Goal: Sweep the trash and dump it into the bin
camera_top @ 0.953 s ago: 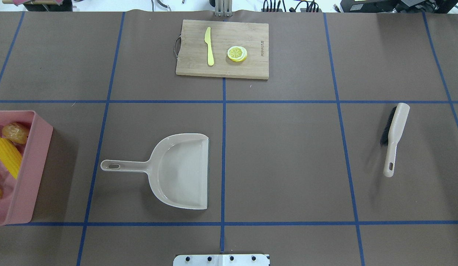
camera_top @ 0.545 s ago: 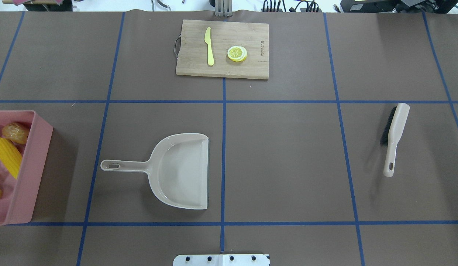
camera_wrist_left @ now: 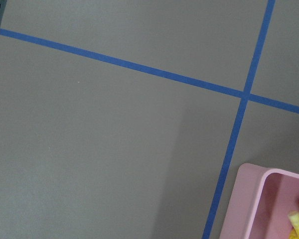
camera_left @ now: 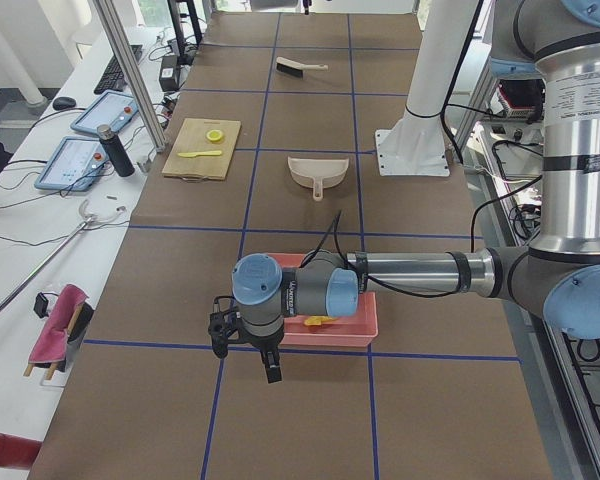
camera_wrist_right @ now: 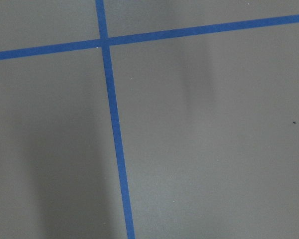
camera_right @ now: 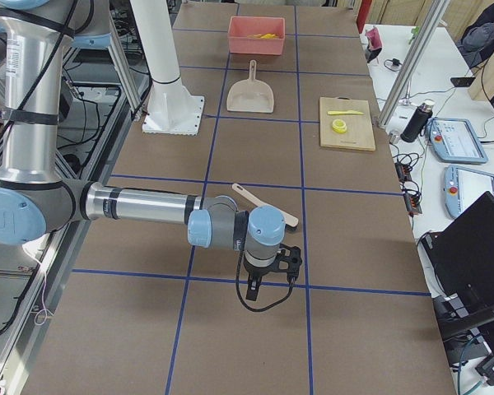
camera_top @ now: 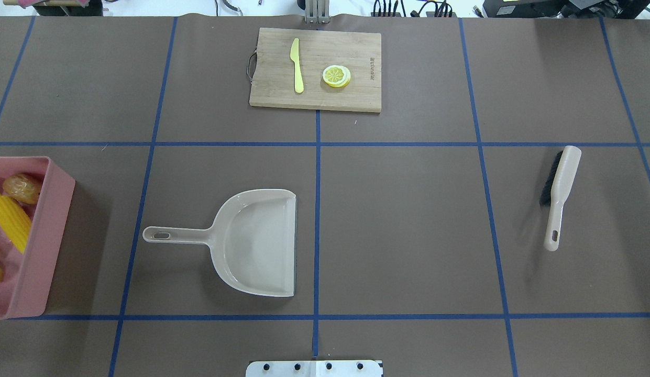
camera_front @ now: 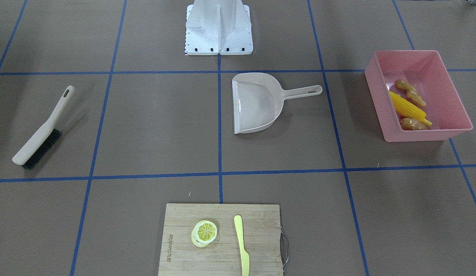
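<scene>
Very little differs. Inside the bin (camera_top: 48, 235), the corn cob (camera_top: 10, 222) and the potato (camera_top: 22, 188) lie just where they did a second ago.

The counter (camera_top: 408, 220) is brown, gridded with blue tape lines (camera_top: 318, 173); the bin (camera_front: 425, 136) is pink; corn cob (camera_front: 407, 106) yellow, root (camera_front: 410, 92) tan, potato (camera_front: 412, 124) brown; the dustpan (camera_top: 259, 243) beige-grey; the brush (camera_top: 561, 193) beige with black bristles (camera_top: 547, 183).
</scene>
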Motion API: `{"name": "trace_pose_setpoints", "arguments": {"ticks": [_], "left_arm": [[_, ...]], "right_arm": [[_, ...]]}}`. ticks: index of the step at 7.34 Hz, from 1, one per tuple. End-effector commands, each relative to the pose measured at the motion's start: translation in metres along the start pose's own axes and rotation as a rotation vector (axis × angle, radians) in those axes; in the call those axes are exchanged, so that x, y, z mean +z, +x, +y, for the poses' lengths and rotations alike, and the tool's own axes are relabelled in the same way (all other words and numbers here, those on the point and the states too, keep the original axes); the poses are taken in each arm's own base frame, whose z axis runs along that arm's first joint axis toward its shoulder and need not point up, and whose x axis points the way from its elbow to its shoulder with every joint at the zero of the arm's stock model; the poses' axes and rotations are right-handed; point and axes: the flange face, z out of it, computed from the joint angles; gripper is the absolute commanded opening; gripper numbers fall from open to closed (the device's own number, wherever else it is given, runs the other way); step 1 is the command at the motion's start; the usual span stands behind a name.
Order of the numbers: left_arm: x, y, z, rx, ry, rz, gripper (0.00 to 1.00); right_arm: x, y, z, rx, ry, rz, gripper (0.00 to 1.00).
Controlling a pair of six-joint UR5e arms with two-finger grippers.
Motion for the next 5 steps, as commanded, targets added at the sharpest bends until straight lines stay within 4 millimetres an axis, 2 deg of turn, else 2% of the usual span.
{"name": "trace_pose_setpoints", "arguments": {"ticks": [1, 5], "left_arm": [[0.0022, -0.0027, 0.0017, -0.004, -0.004, -0.001, 0.99], [0.0066, -0.0056, 0.0019, -0.012, -0.014, -0.002, 0.99]], "right_arm": [[0.0000, 0.0000, -0.0001, 0.000, 0.000, 0.001, 1.00], [-0.0005, -0.0007, -0.0007, -0.001, 0.001, -0.001, 1.00]]}}
